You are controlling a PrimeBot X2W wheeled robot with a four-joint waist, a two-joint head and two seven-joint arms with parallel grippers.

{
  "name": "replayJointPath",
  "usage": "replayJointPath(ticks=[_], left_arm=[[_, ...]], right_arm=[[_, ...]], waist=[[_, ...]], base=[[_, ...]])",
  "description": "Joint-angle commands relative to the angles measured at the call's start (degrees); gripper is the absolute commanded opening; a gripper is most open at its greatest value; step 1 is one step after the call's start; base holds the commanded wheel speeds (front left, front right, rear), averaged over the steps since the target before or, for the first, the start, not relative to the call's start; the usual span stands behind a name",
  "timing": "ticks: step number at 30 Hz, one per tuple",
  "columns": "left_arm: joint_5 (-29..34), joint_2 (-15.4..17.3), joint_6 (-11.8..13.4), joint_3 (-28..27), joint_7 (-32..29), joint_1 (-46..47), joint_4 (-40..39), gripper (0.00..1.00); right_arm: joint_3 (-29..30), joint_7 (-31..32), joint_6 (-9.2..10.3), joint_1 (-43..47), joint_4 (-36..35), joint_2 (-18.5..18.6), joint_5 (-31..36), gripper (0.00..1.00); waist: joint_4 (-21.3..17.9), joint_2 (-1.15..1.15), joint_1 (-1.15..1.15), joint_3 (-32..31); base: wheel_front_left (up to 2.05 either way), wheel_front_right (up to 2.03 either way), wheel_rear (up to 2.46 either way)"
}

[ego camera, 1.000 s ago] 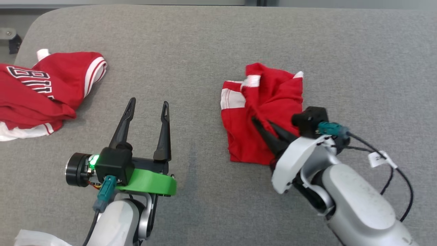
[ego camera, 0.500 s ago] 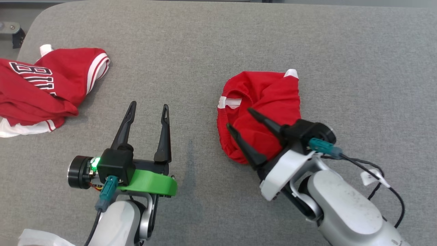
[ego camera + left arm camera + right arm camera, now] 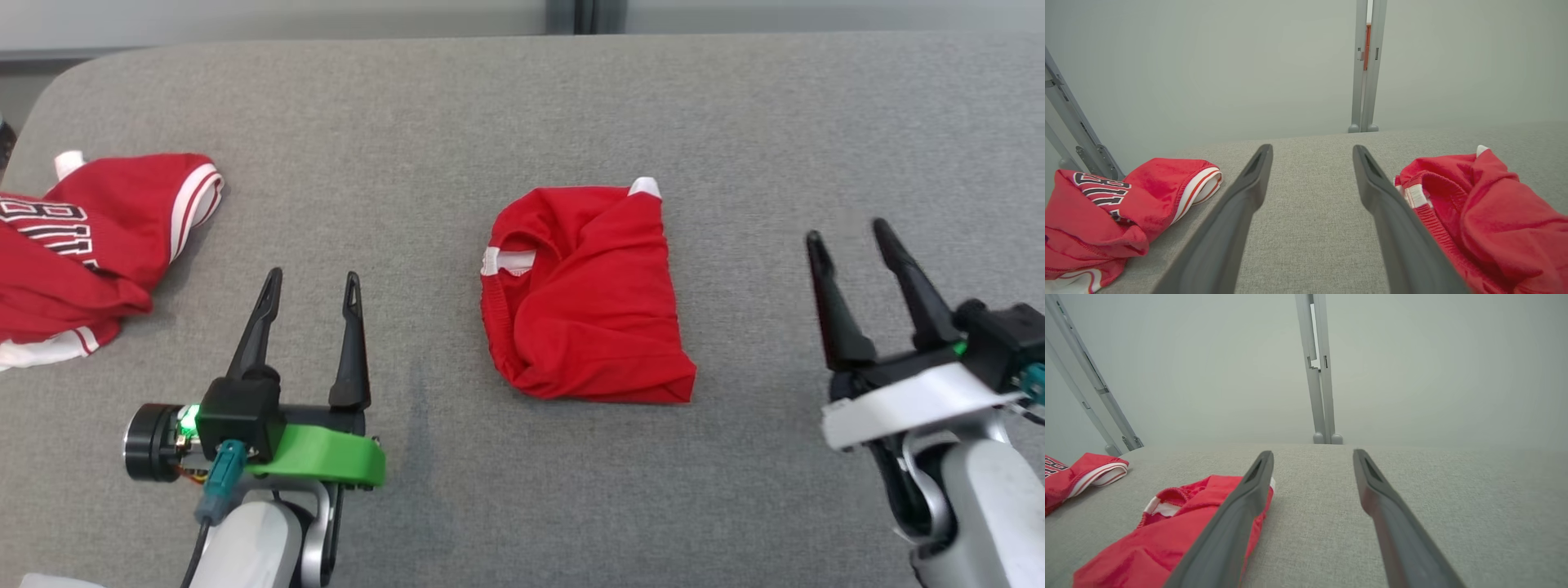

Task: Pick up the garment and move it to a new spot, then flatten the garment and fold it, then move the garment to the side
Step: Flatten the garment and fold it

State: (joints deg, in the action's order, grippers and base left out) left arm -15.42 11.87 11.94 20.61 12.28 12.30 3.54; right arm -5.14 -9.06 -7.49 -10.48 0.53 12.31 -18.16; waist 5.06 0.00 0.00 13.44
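Right gripper (image 3: 847, 230) pulled back off garment (image 3: 592, 302); fingers spread, empty. Garment between grippers, long axis running away from robot. Left gripper (image 3: 313, 276) spread, empty; neither clearly nearer.

The garment (image 3: 588, 302) in the middle is plain red with white trim. The jersey (image 3: 90, 237) at the left is red with white stripes and black, white-edged letters. The table (image 3: 408, 122) is speckled grey. The left gripper (image 3: 313, 276) is black on a green mount (image 3: 318, 453), and the right gripper (image 3: 847, 229) is black on a white mount (image 3: 906, 400).

two red garments (image 3: 596, 310) (image 3: 98, 245) and two grippers (image 3: 313, 276) (image 3: 847, 229) in all.
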Motion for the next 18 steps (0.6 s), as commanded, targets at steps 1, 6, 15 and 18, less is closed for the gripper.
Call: replayJointPath(ticks=[1,6,15,18], left_arm=[[-0.5,0.9,0.2,-0.5,0.4,-1.2,0.2,1.00],[-1.5,1.8,0.4,-1.3,0.7,-4.1,0.5,1.00],[-3.3,3.2,0.3,-1.4,0.2,-9.7,0.6,1.00],[-3.8,3.3,0.1,-1.2,-0.2,-10.8,0.6,1.00]], right_arm=[[1.5,0.4,-0.01,1.8,-1.2,-0.3,0.8,1.00],[4.4,2.3,0.00,6.7,-4.5,-1.8,2.1,1.00],[4.3,5.8,0.00,13.4,-8.5,-4.4,2.6,1.00],[4.6,6.6,0.00,15.3,-9.3,-5.1,2.8,1.00]], waist=[[-1.5,0.00,0.00,-1.6],[-3.4,0.00,0.00,-4.4],[-5.3,0.00,0.00,-10.2],[-5.3,0.00,0.00,-11.7]], base=[[0.00,0.00,0.00],[0.00,0.00,0.00],[0.00,0.00,0.00],[0.00,0.00,0.00]])
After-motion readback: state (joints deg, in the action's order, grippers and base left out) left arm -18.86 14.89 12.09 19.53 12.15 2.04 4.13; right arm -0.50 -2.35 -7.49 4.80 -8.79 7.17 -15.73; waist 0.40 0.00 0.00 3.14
